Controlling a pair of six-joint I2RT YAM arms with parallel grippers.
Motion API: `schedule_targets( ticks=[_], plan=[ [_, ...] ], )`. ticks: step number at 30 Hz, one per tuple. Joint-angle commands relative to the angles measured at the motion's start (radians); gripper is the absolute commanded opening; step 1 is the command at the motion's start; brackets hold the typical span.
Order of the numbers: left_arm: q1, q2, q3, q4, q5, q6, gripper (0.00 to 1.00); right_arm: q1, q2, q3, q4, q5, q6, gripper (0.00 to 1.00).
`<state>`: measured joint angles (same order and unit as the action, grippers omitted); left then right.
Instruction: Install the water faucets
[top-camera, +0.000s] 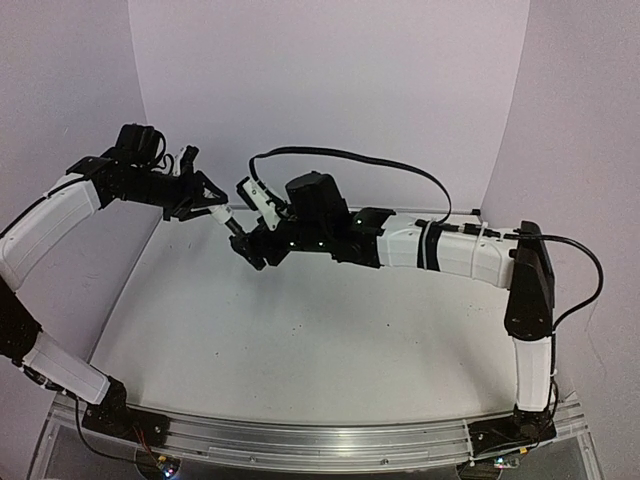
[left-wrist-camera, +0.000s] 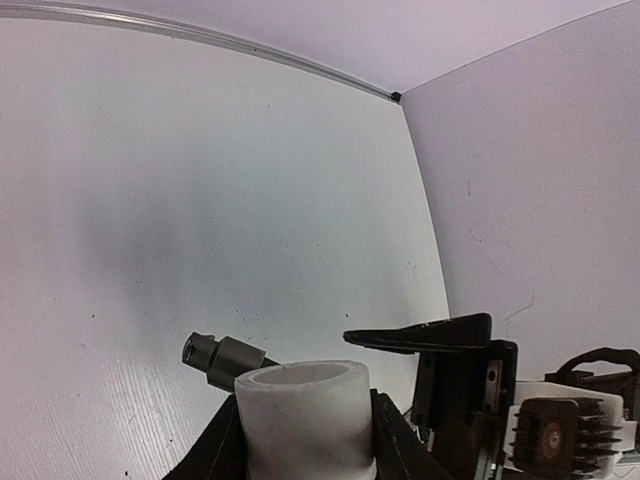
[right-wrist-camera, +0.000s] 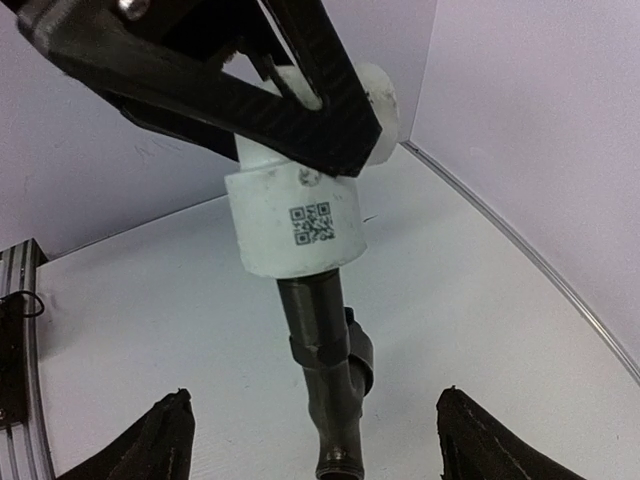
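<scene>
Bolted at six o'clock in the overhead view, both arms reach over the white table (top-camera: 300, 340) and meet near ten o'clock, where the left gripper (top-camera: 212, 203) is clamped on the short white plastic cylinder fitting (top-camera: 221, 213). The thin black spout piece (top-camera: 236, 229) points from it toward the right gripper (top-camera: 250, 252). In the left wrist view the cylinder's open end fills six o'clock, with the black tip at nine o'clock of it. From the right wrist, the black piece hangs from the fitting toward six o'clock, and the right fingers stand wide apart on either side of it, touching nothing. The joining looks done, though I cannot tell whether it is fully seated.
</scene>
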<state>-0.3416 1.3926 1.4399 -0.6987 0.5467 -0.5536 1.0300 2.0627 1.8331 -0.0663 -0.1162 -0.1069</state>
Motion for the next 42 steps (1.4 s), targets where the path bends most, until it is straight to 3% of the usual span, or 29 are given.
schedule_targets(
  ticks=[1, 10, 18, 20, 24, 26, 28, 31, 36, 40, 42],
  plan=[
    [0.002, -0.018, 0.068, 0.057, 0.034, -0.02, 0.0, -0.007, 0.036, 0.041, 0.082, 0.017, -0.018, 0.8],
    [0.001, -0.019, 0.054, 0.075, 0.158, 0.027, 0.0, -0.007, 0.102, 0.107, 0.1, -0.041, -0.039, 0.67],
    [0.001, -0.034, 0.037, 0.08, 0.308, 0.183, 0.0, -0.015, 0.073, 0.077, 0.104, -0.106, -0.013, 0.01],
    [0.002, -0.041, 0.027, 0.082, 0.374, 0.261, 0.0, -0.036, 0.058, 0.064, 0.103, -0.261, 0.025, 0.0],
    [0.001, -0.07, -0.015, 0.082, 0.588, 0.439, 0.0, -0.122, 0.039, 0.01, 0.238, -0.792, 0.276, 0.0],
    [0.0, -0.093, -0.034, 0.082, 0.674, 0.512, 0.0, -0.176, 0.061, -0.035, 0.543, -1.05, 0.594, 0.0],
    [0.0, -0.112, -0.042, 0.081, 0.733, 0.552, 0.0, -0.198, 0.105, -0.053, 0.931, -1.176, 0.986, 0.0],
    [0.0, -0.121, -0.039, 0.082, 0.745, 0.585, 0.0, -0.211, 0.172, -0.03, 1.269, -1.218, 1.339, 0.0],
    [0.0, -0.078, 0.006, 0.084, 0.676, 0.502, 0.0, -0.243, 0.211, -0.038, 1.287, -1.192, 1.395, 0.01],
    [0.0, -0.067, 0.031, 0.088, 0.505, 0.4, 0.0, -0.303, 0.175, -0.148, 1.25, -1.099, 1.372, 0.35],
    [0.0, -0.066, 0.035, 0.089, 0.412, 0.343, 0.0, -0.318, 0.125, -0.208, 1.179, -1.054, 1.287, 0.46]
  ],
)
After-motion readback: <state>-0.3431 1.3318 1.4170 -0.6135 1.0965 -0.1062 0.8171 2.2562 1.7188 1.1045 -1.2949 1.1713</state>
